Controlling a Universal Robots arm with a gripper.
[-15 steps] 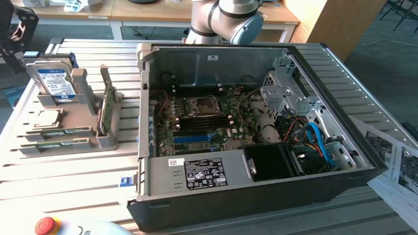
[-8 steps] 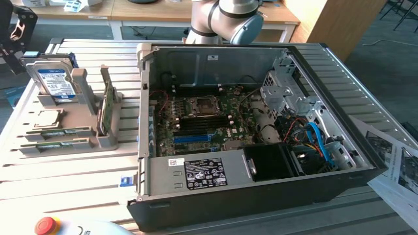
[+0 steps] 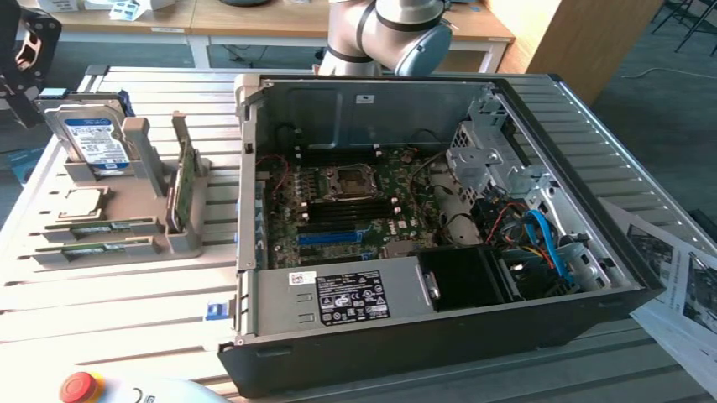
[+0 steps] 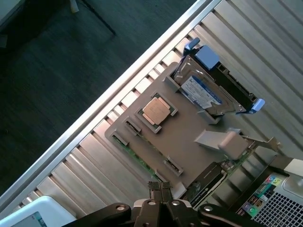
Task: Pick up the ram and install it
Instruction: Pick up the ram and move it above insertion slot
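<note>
My claw (image 4: pixel 159 187) hangs high over the parts holder (image 4: pixel 189 135), its fingers pressed together with nothing between them — closed and empty. The ram (image 3: pixel 180 189) isn't in its grip. It stands on edge in a low, long slot of the holder, at the front on the exterior view's left.

As I read it, the pick-up hasn't begun. To do it well I'd open the fingers wider than the stick's thickness and turn the wrist so the pads face its two flat sides. I'd come down over the middle of its top edge, not toward an end. A centred pinch should keep it from swinging, and a straight lift should keep it from binding against the grey uprights. The board is thin and stiff, so I'd want a modest squeeze — enough to hold, not enough to flex it.

The holder looks like matte grey plastic, blocky, with shallow pockets. In it sit a silver hard drive (image 3: pixel 92 138) with a glossy blue-white label, propped upright, and a small square CPU (image 3: pixel 81 203) with a dull metal lid, lying flat. Everything rests on a pale ribbed metal table (image 3: pixel 123 294). The case is black outside and bare steel inside. Its green motherboard (image 3: pixel 387 189) carries long dark slots (image 3: pixel 336 214) near the socket.
</note>
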